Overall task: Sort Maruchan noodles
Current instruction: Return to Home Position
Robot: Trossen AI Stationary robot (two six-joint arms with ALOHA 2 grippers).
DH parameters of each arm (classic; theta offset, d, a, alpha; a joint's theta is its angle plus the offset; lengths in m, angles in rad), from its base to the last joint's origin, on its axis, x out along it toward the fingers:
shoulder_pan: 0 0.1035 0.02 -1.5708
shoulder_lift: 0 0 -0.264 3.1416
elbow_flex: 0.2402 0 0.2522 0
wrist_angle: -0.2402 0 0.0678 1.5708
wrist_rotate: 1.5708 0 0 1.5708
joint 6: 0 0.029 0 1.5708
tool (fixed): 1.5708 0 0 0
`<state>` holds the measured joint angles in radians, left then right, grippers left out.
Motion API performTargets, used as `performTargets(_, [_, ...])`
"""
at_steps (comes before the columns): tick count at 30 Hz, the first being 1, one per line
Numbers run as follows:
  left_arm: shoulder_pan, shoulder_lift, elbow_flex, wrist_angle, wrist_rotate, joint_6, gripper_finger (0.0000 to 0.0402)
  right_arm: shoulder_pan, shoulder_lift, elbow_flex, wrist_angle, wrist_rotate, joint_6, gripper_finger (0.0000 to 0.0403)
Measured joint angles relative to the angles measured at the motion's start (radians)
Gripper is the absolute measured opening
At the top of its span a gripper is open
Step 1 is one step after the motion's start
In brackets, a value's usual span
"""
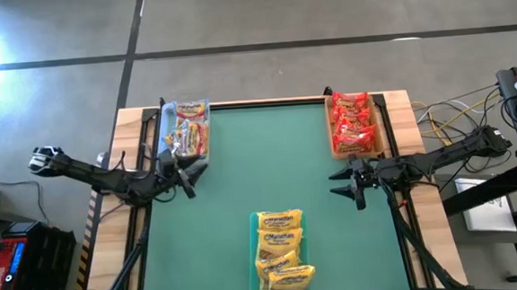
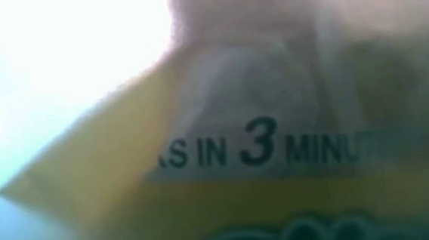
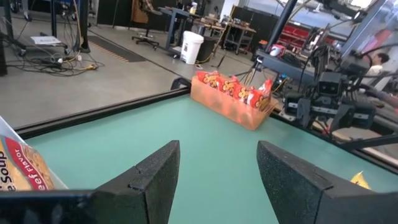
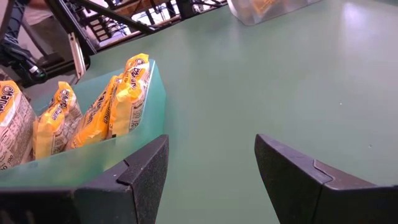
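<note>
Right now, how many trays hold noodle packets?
3: a clear tray at the high view's top left, a tan tray top right, a green tray bottom middle. None seems hidden.

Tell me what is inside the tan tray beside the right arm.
Red noodle packets fill the tan tray, overlapping one another. Anything under the top packets, and the tray's floor, is covered and cannot be seen.

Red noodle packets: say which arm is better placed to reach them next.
Right. The right gripper, fingers open, hangs near the red packets on its side; the left gripper is across the mat.
</note>
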<state>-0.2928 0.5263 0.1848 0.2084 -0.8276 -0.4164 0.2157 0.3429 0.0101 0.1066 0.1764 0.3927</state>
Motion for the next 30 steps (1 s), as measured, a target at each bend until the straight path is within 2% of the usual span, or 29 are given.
performTargets(30, [0.000, 0.220, 0.000, 0.000, 0.000, 0.000, 0.0199, 0.000, 0.000, 0.000, 0.000, 0.000, 0.000, 0.0226])
